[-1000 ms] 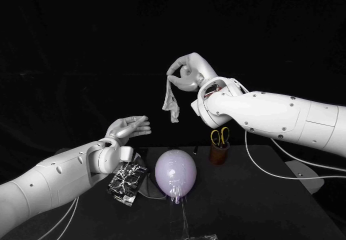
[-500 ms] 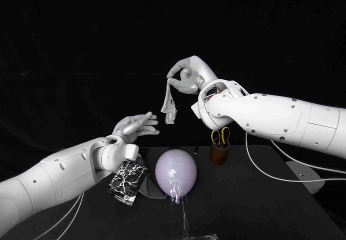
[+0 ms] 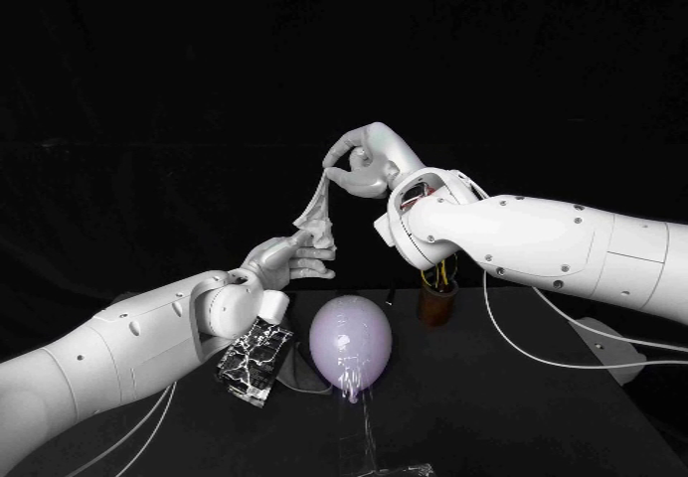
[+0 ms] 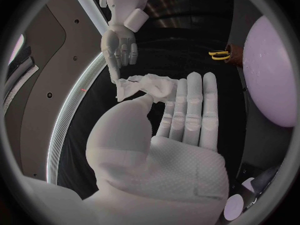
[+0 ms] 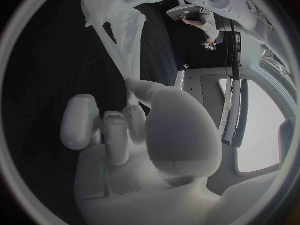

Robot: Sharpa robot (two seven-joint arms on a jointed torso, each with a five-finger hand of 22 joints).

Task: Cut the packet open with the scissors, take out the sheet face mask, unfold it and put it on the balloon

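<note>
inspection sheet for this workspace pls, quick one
surface: black table, flat and dark
job's things: sheet face mask out of the packet, not yet unfolded, strung in the air between the hands; packet lying beside the balloon; scissors standing in a brown holder
clutter: clear scrap at the table's near edge
hands: right hand holds the mask's upper end; left hand still part open around its lower end
cables: white cable hanging from the right arm near the holder
surroundings: black backdrop, nothing seen
</note>
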